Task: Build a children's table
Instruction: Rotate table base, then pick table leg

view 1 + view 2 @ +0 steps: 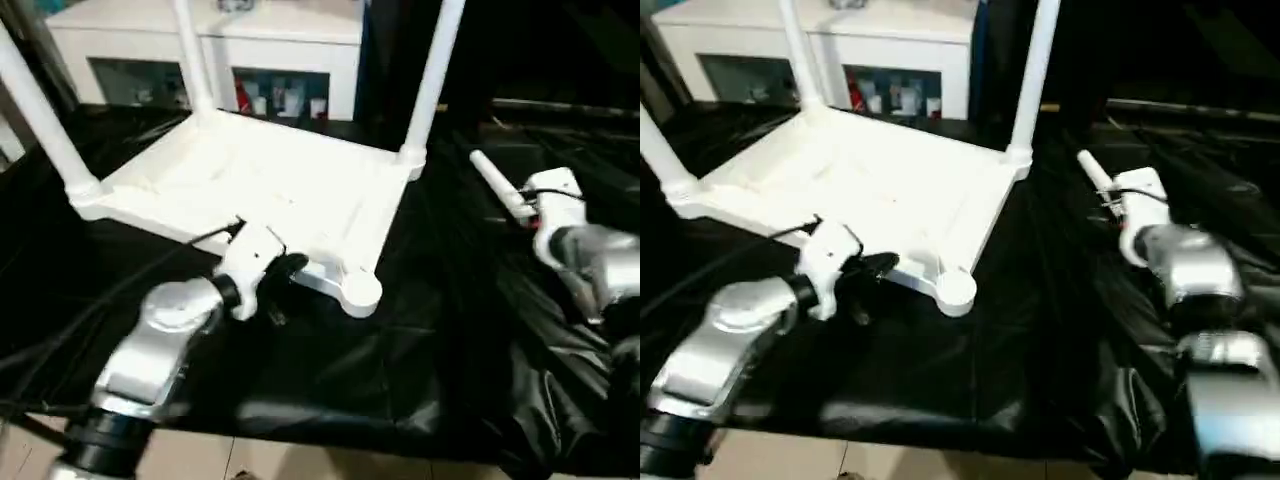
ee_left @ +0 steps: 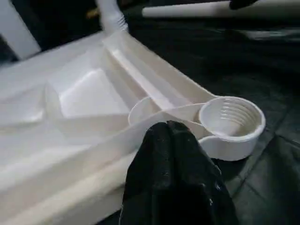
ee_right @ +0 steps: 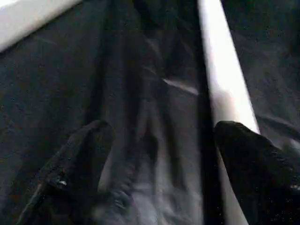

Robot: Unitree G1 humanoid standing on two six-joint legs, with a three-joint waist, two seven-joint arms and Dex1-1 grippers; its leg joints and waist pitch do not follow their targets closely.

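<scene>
The white tabletop (image 1: 250,185) lies upside down on the black cloth. Three white legs (image 1: 432,80) stand upright in its corner sockets. The near right socket (image 2: 232,124) is empty, and its threads show. My left gripper (image 2: 171,159) is shut, its tips against the tabletop's near rim just beside that empty socket. A loose fourth leg (image 1: 493,180) lies on the cloth to the right of the tabletop. My right gripper (image 3: 164,140) hangs open over the cloth. The loose leg (image 3: 225,89) runs beneath one of its fingers (image 3: 253,154), with nothing between the jaws.
A white cabinet (image 1: 280,40) with items behind its doors stands behind the work surface. Black crinkled cloth (image 1: 440,330) covers the surface down to its front edge, with light floor below. A black cable (image 1: 150,265) trails from my left wrist across the cloth.
</scene>
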